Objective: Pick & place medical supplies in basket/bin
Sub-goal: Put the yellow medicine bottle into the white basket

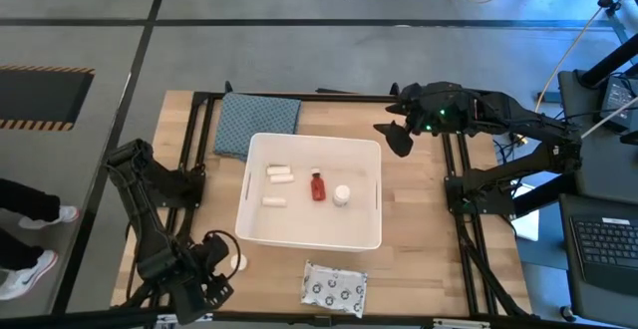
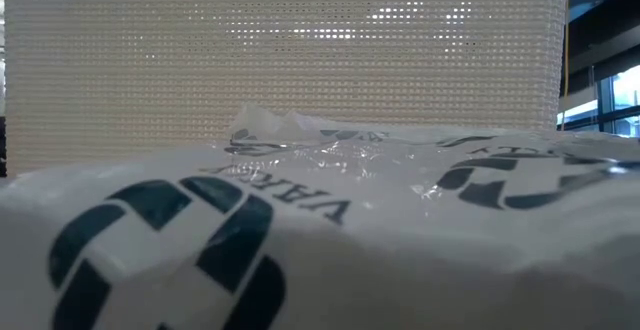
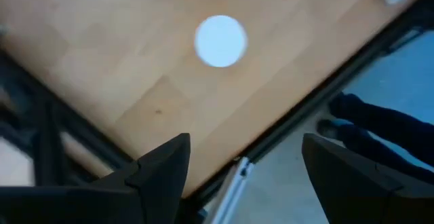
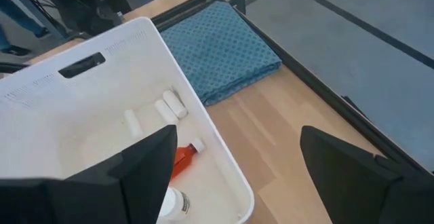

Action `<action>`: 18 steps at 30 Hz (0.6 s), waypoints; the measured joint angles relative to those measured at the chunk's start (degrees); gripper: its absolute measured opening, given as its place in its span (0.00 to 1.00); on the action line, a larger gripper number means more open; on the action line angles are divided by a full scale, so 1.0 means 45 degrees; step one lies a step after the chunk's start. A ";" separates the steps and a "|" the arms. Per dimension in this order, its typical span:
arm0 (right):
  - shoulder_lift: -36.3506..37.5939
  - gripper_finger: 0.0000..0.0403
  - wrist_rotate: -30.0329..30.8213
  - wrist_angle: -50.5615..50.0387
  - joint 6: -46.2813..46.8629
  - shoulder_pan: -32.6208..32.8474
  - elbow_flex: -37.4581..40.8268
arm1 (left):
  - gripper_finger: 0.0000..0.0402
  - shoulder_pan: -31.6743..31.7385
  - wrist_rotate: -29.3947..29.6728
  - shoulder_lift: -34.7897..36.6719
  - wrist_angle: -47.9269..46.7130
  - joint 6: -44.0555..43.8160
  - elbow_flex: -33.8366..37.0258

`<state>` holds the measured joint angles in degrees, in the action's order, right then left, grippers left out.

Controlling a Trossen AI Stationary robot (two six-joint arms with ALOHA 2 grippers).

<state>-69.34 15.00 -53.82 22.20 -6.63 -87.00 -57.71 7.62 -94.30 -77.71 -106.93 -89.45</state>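
while the left gripper (image 1: 224,269) hangs over the near left corner of the table (image 1: 419,209), its two dark fingers (image 3: 163,176) stand wide apart with nothing between them. just ahead of those fingers, on the bare wood, sits a small white round-capped bottle (image 3: 220,41), seen from straight above and untouched. further out to the same gripper's right lies the flat silvery packet with dark dots (image 1: 334,287), close to the table's near edge and just outside the white tub (image 1: 261,231).

the right gripper (image 1: 397,136) hovers off the tub's far right corner, fingers (image 4: 142,170) spread and empty. below and ahead of it, inside the tub, lie three short white tubes (image 4: 169,106), a red-brown bottle (image 4: 182,157) on its side and another white capped bottle (image 4: 173,203). beyond the tub from this gripper, a blue-grey folded cloth (image 4: 220,51) lies flat on the table, touching the tub's rim.

at table height the packet's printed wrap fills the low view, with the tub's wall behind.
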 joint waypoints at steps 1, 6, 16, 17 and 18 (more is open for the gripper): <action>0.0000 0.77 0.0000 -0.0067 -0.0001 -0.0001 0.0000 | 0.69 0.0000 0.0024 0.0000 0.0141 0.0032 0.0000; 0.0000 0.77 0.0000 -0.0305 -0.0020 -0.0001 0.0000 | 0.68 0.0005 0.0950 -0.0396 -0.0463 -0.0405 -0.0016; 0.0000 0.77 0.0000 -0.0311 -0.0074 0.0004 0.0000 | 0.68 0.0053 0.1855 -0.2422 -0.0439 -0.1280 -0.0010; 0.0000 0.77 0.0000 -0.0311 -0.0068 0.0004 0.0000 | 0.68 0.0068 0.1855 -0.2637 -0.0439 -0.1418 -0.0015; 0.0000 0.77 0.0000 -0.0311 -0.0064 0.0004 0.0000 | 0.69 0.0091 0.1864 -0.2817 -0.0439 -0.1548 -0.0010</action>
<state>-69.34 15.00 -55.22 21.91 -6.61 -87.00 -57.30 16.01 -106.98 -79.68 -113.89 -89.50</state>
